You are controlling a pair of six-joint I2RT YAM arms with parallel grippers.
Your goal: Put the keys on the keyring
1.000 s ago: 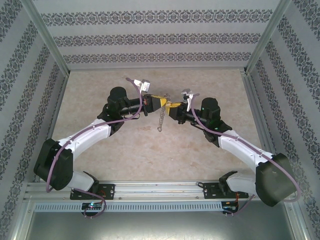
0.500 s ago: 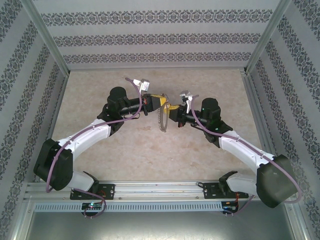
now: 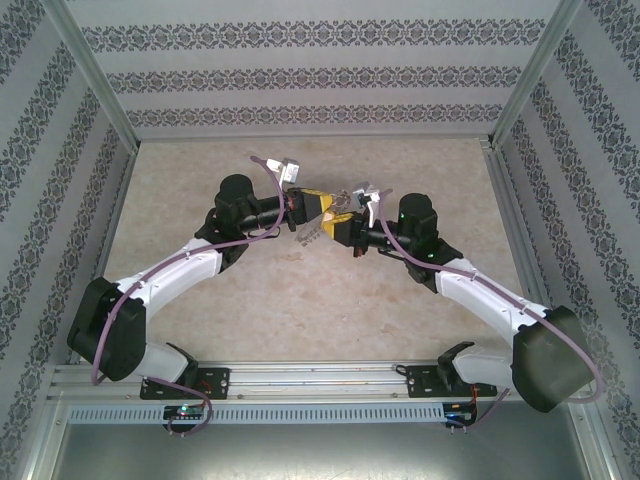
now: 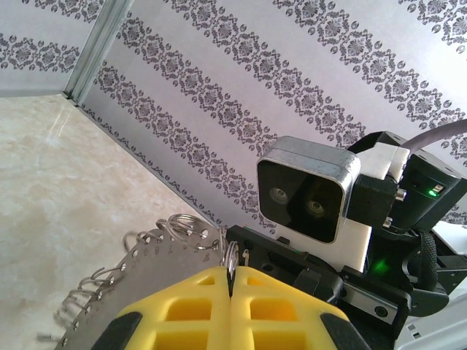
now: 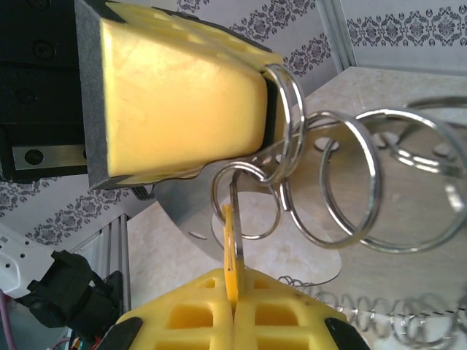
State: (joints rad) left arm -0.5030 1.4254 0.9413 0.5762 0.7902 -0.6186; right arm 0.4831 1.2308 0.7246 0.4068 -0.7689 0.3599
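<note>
Now the keyring (image 5: 299,117) is pinched between the closed pads of the left gripper (image 4: 230,281), while the key (image 5: 230,244) is clamped edge-on in the closed right gripper (image 5: 233,295).

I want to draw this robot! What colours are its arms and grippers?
The left arm and right arm are white shells with chunky black joints. Thin purple cables loop along them. The left gripper and right gripper have yellow, grid-moulded pads.
</note>
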